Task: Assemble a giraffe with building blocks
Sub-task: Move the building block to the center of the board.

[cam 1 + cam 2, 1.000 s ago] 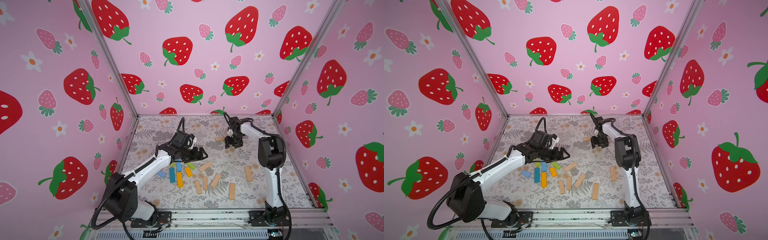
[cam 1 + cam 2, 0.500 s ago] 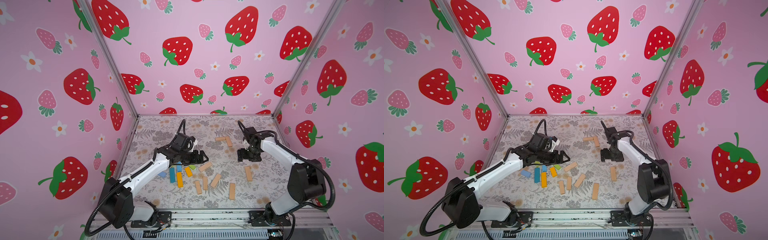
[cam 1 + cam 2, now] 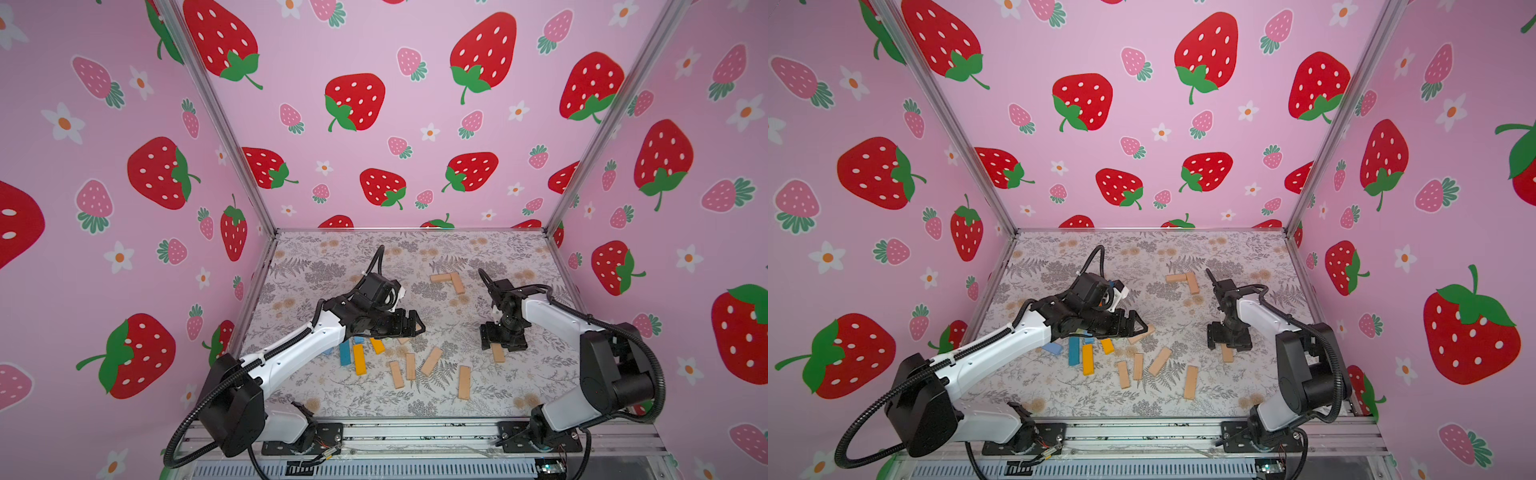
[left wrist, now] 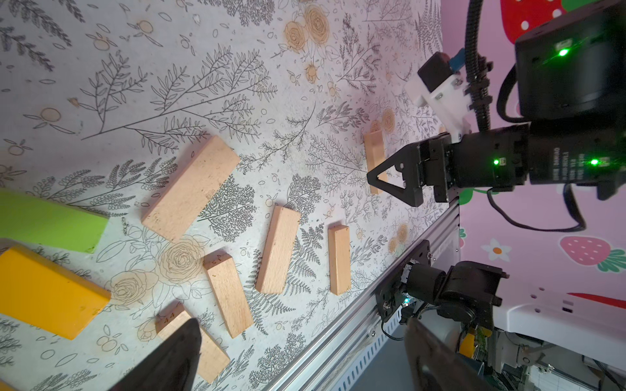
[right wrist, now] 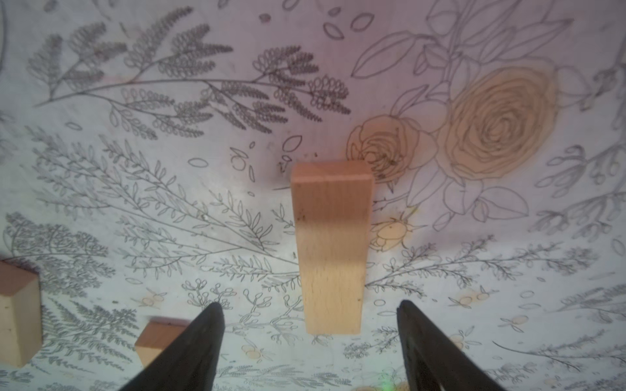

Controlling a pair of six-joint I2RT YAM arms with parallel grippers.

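Note:
Several tan building blocks [image 3: 431,360] lie loose near the front middle of the floral mat, with blue [image 3: 345,353], yellow [image 3: 360,359] and orange [image 3: 377,345] ones to their left. Two tan blocks [image 3: 446,280] form an L at the back. My left gripper [image 3: 411,324] hovers open over a tan block just right of the coloured ones, with nothing between its fingers [image 4: 169,359]. My right gripper [image 3: 503,343] points down over a lone tan block [image 5: 330,243]. It is open, and the block's near end lies untouched between its fingertips [image 5: 426,342].
Pink strawberry walls close in the mat [image 3: 332,257] on three sides. A metal rail [image 3: 415,432] with both arm bases runs along the front edge. A green block [image 4: 47,220] lies partly under the left arm.
My right gripper has left the tan pair at the back and come forward over the lone tan block on the right. The left gripper has barely shifted.

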